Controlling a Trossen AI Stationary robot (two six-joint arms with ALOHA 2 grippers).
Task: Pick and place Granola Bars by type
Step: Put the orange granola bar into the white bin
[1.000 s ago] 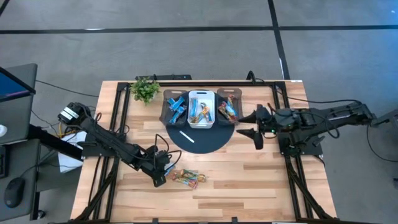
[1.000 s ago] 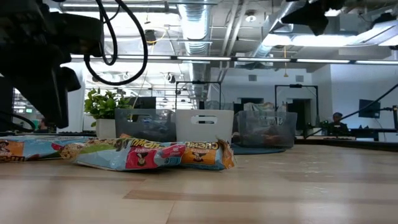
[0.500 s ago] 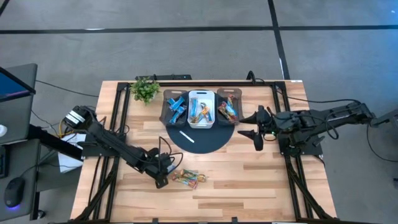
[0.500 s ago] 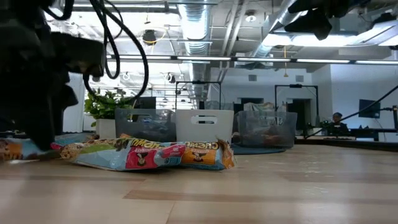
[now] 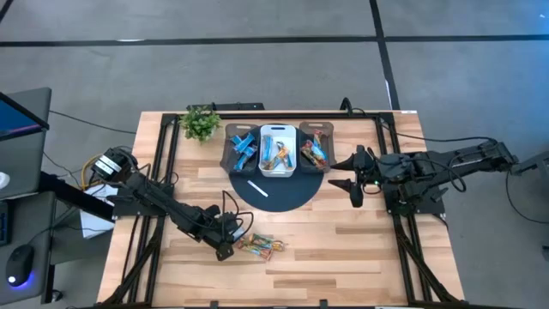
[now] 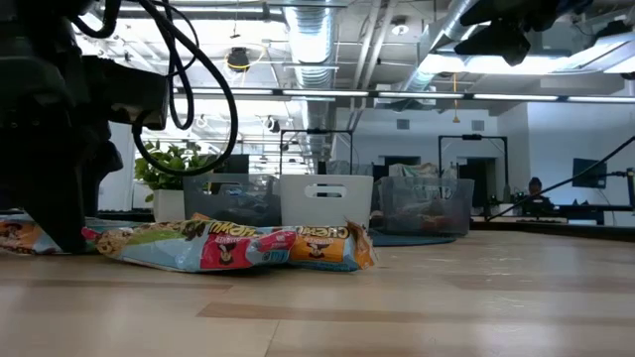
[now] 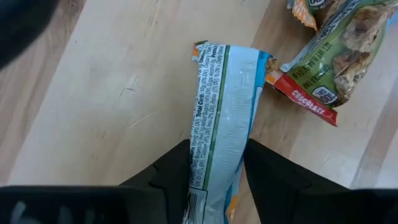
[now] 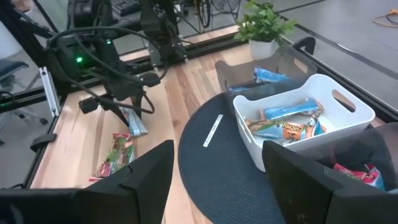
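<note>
Straddling one silver-teal bar (image 7: 224, 118): left claw (image 7: 217, 171); three bins (image 5: 276, 151).

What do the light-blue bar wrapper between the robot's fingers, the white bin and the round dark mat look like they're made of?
The light-blue bar wrapper looks like thin printed plastic film or foil: it is crinkled, with a crimped end seam. The white bin seems to be moulded plastic, smooth and matte, with cut-out handles. The round dark mat looks woven or ribbed, judging by its fine lines; which one is unclear.
</note>
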